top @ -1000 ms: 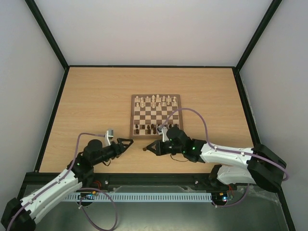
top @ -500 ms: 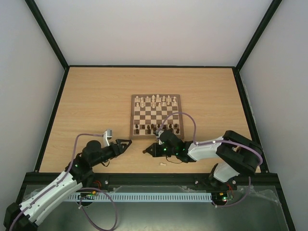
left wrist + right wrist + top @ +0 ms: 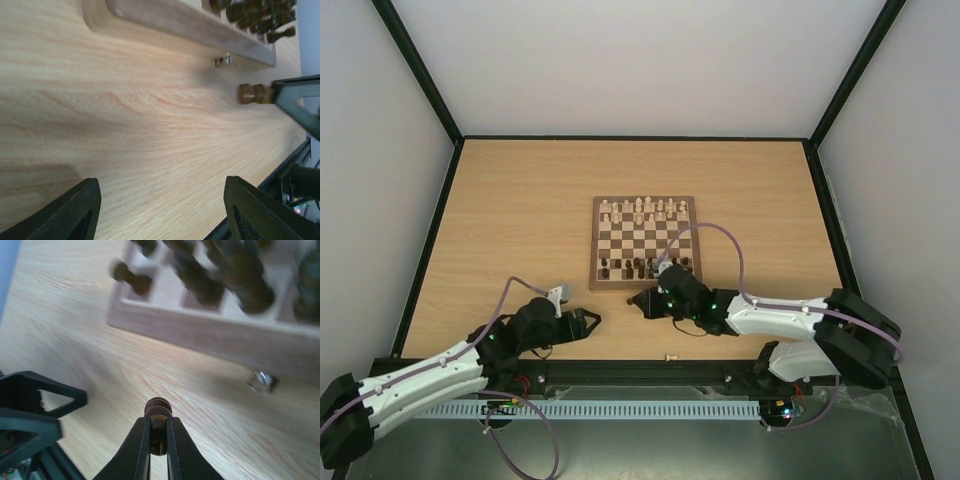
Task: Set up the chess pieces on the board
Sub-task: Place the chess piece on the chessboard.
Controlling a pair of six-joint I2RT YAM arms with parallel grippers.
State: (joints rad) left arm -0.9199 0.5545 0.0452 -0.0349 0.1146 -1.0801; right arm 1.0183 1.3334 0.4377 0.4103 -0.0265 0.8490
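Table: the light wood-grain tabletop [image 3: 520, 220] fills the floor of the scene, with a black frame and pale walls around it.
Board: there it is, the square wooden chessboard with brown and cream squares and a darker border [image 3: 643, 242], flat at mid-table.
Left arm: the white-and-black left arm [image 3: 430, 375] comes in low from the near left corner and points right along the near edge.
Right arm: the white-and-black right arm [image 3: 780, 318] comes from the near right and points left, its wrist just near of the board.
Left gripper: the black two-finger left gripper [image 3: 590, 320] sits over bare table, near-left of the board. Its fingers [image 3: 75, 210] are spread wide with only wood grain between them.
Right gripper: the black two-finger right gripper [image 3: 640, 301] faces it, tips apart, and it's clamped tight on a piece!
Pale pieces: the small cream chess pieces [image 3: 640, 210] line the board's far rows.
Dark pieces: the dark brown chess pieces [image 3: 645, 267] crowd the near rows.
Held piece: a single dark brown turned-wood piece [image 3: 158, 410] is pinched between the right fingertips, over table just near of the board's edge. Whether it touches the wood, I cannot tell.
Stray: one tiny pale piece [image 3: 671, 357] lies off the board by the table's near edge.
Clasp: a small metal clasp [image 3: 262, 380] sits on the board's near edge.
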